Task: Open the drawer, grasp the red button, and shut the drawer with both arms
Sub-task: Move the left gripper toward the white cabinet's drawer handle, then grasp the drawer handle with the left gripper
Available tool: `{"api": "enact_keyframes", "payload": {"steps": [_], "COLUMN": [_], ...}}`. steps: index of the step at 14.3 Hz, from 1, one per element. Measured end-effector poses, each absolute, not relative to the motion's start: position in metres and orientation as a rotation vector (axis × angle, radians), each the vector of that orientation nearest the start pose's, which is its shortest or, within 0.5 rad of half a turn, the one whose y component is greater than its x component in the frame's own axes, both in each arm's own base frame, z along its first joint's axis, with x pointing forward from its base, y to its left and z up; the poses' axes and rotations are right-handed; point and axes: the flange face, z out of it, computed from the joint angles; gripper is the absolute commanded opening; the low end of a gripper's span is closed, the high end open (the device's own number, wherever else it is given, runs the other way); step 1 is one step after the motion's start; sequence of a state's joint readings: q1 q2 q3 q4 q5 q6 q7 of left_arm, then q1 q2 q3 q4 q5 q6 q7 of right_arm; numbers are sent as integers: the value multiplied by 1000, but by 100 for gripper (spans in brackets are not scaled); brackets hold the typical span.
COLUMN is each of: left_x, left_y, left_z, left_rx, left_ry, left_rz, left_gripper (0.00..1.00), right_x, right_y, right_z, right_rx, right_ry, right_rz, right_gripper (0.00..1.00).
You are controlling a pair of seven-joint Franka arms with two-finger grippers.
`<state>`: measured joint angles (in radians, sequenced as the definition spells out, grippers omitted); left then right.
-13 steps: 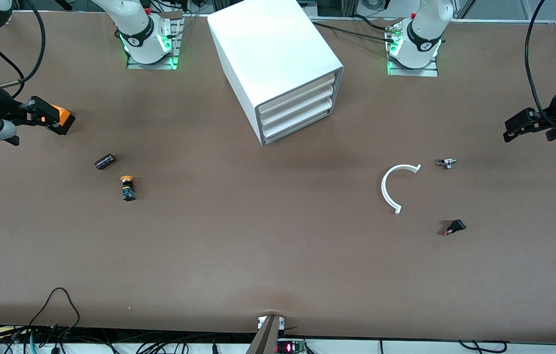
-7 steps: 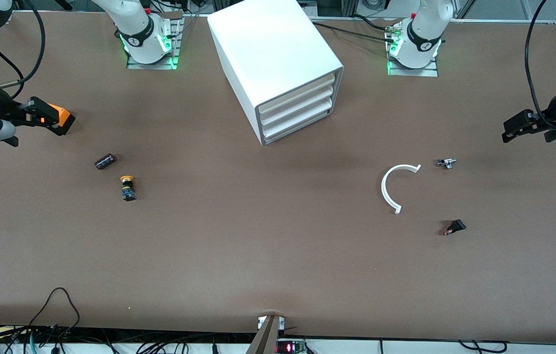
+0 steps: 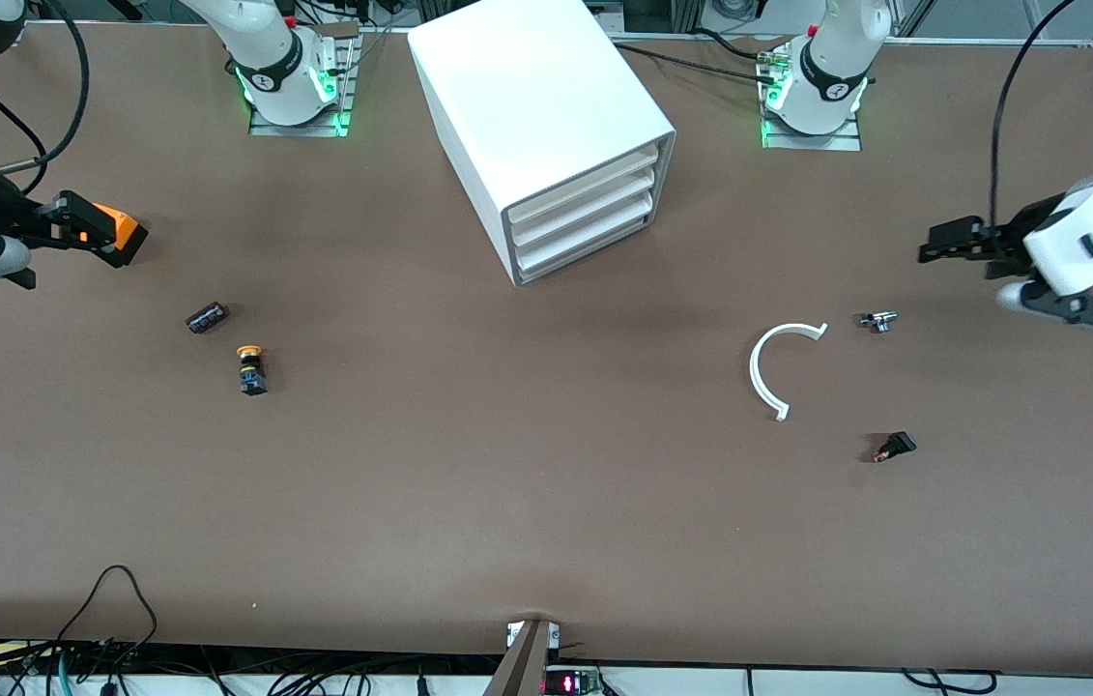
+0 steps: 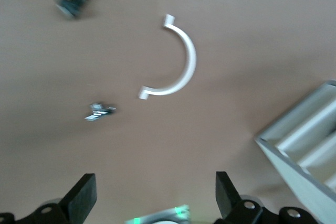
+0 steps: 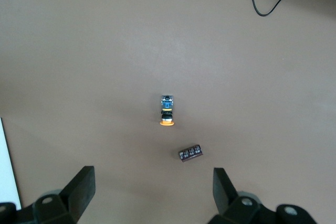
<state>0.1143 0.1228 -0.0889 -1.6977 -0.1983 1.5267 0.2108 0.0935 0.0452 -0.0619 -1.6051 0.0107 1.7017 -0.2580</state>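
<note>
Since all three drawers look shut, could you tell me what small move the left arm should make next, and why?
Probably carry the left gripper on toward the curved white piece. Its jaws stand open and empty over bare table, all drawers are shut, and the red-capped button lies untouched. The right gripper waits, open.

Cabinet (image 3: 546, 135) mid-table between the bases, button (image 3: 893, 447) nearer the camera — toward the left arm's end (beside curved piece (image 3: 773, 367)).

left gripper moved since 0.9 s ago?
Yes. The dark two-finger left gripper has shifted toward the big white boxy cabinet, now closer to the small silver metal part, fingers open. The right gripper waits.
</note>
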Motion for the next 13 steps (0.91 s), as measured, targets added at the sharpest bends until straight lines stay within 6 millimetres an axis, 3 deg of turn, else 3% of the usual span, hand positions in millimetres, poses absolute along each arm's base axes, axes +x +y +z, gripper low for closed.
{"api": "enact_keyframes", "payload": {"steps": [5,6,7,10,13], "left_x": [560,560,560,554,546], "left_y": [-69,-80,-83,-106,-137], "left_z": [414,382,363,306,268], "left_rx": [-3477,-3555,-3591,-3656,-3703], "left_ry": [568,634,679,1038,1158], "left_rz": [830,937,992,1105,1247], "left_gripper": [99,96,96,97,100], "right_x": [579,579,579,579,579], "right_y": [21,22,22,24,24], "right_z": [595,595,595,595,595], "right_rx": [-3106,-3105,-3105,-3104,-3104], "right_ry": [-453,-455,-457,-461,-462], "right_rz": [-82,-83,-83,-84,-85], "right_gripper": [99,99,99,99,99]}}
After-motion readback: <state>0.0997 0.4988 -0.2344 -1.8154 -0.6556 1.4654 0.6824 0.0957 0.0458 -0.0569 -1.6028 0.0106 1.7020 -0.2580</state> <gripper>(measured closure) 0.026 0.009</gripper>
